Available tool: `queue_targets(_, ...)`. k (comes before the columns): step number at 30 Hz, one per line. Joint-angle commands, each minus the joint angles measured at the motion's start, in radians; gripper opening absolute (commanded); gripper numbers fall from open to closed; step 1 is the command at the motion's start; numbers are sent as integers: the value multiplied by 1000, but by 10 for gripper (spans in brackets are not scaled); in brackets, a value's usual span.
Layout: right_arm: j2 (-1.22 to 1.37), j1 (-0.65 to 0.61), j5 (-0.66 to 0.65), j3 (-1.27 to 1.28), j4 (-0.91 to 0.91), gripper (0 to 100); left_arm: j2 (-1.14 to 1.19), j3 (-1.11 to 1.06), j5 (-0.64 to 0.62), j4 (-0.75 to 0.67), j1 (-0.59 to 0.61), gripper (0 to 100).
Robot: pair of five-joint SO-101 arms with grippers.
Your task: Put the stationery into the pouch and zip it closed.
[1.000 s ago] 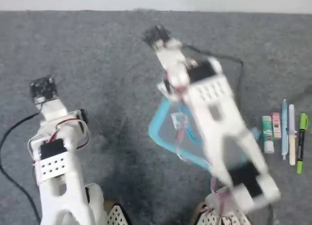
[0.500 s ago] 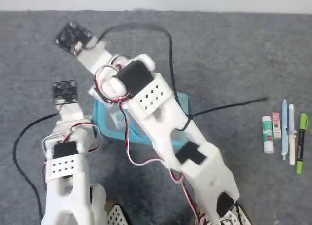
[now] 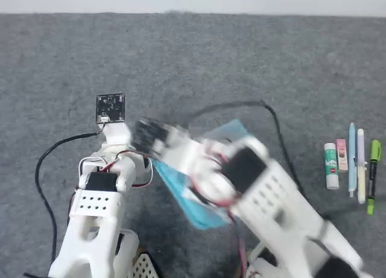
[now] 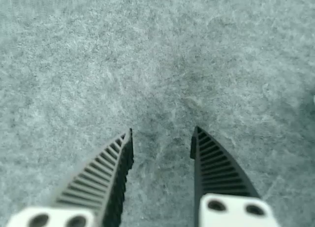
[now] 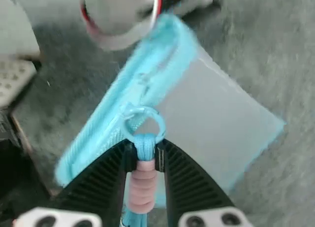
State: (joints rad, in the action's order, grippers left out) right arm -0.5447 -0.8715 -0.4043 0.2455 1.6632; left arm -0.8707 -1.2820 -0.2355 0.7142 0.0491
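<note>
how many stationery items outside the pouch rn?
5, in a row at the far right of the high view: glue stick, eraser, blue pen, white pen, green marker. The pouch is partly covered, so more may be hidden.

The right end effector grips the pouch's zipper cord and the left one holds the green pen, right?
No: the left wrist view shows the left end effector open and empty over the carpet. The right end effector does grip the pouch's zipper cord.
</note>
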Motion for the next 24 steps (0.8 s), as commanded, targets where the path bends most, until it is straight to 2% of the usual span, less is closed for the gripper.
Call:
queue_targets(1,-295,127,-28,422,-154,6,-43,59,-21,-35,2,186)
queue_targets(5,-372,298,-28,571,-245,6,-43,62,2,-18,46,187)
queue_targets(9,-331,432,-28,580,-331,6,-61,104,161,60,57,188)
queue_targets(13,-272,430,-17,580,-367,6,-186,111,305,146,43,189)
queue_targets(16,-280,410,18,578,-378,6,-321,82,371,227,-54,210)
queue_targets(19,-334,320,54,600,-377,6,-440,54,399,282,-149,254)
queue_targets(24,-527,194,80,680,-406,6,-557,-10,450,318,-215,273)
